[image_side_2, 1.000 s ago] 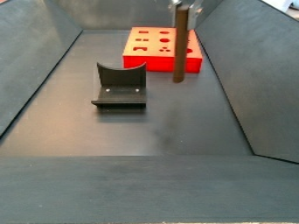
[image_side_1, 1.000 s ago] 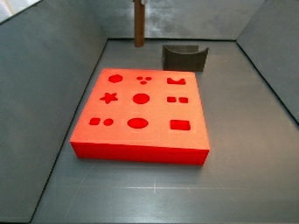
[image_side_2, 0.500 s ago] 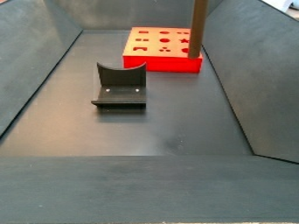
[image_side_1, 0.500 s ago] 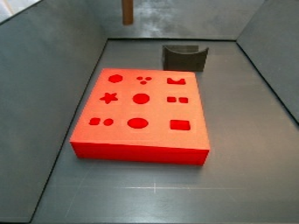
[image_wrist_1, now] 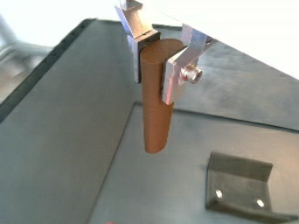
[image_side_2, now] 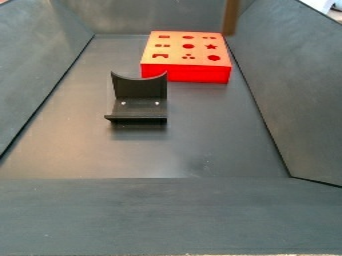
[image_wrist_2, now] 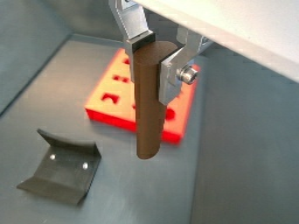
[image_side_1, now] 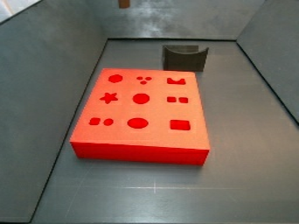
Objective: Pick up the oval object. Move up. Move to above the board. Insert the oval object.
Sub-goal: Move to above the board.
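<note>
My gripper [image_wrist_1: 160,52] is shut on the oval object [image_wrist_1: 156,105], a long dark-brown peg that hangs upright from the fingers in both wrist views; the same gripper [image_wrist_2: 158,54] and peg [image_wrist_2: 146,114] show there too. The peg is high in the air, clear of the floor. In both side views only its lower tip shows at the top edge [image_side_1: 125,3] [image_side_2: 230,14], and the gripper itself is out of frame. The red-orange board [image_side_1: 140,109] lies flat on the floor with its shaped holes up, also seen below the peg [image_wrist_2: 114,87] and at the far end [image_side_2: 187,55].
The dark fixture [image_side_1: 184,58] stands on the floor behind the board, also shown in the other views [image_side_2: 136,97] [image_wrist_2: 59,162] [image_wrist_1: 242,184]. Sloped grey walls enclose the floor on all sides.
The gripper has risen with the peg and moved a little sideways. The peg hung lower in the side views before; now only its tip remains at the top edge.
</note>
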